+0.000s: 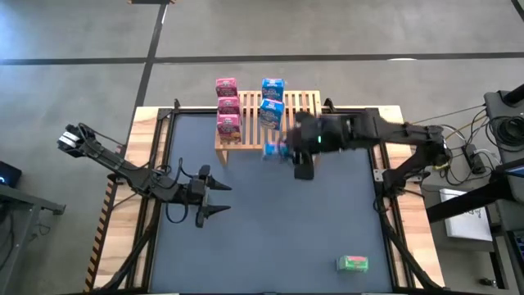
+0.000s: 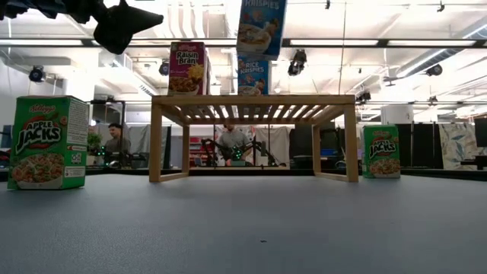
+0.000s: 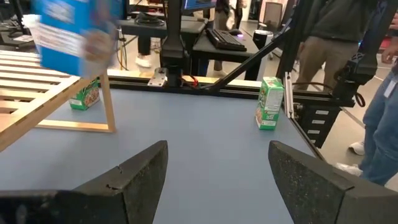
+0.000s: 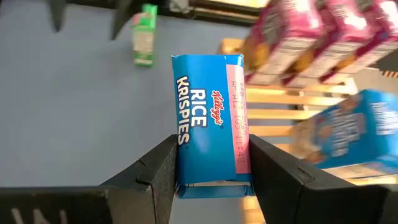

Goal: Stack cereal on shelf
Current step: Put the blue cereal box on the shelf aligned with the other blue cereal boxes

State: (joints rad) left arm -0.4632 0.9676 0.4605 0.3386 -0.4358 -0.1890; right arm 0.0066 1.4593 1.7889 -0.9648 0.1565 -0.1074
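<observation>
Right hand (image 4: pixel 211 180) grips blue Rice Krispies box (image 4: pixel 210 118) beside shelf (image 1: pixel 304 105); left hand (image 1: pixel 219 199) open above tabletop (image 1: pixel 270 229); Apple Jacks box (image 2: pixel 49 142) standing.

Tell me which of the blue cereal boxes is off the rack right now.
The blue box clamped in the right gripper. It hangs at the rack's front edge, while the other two blue boxes sit on its slats.

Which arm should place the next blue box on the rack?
Right. Its tool already grips a blue Rice Krispies box beside the rack; the left tool hangs open and empty, farther off.
</observation>
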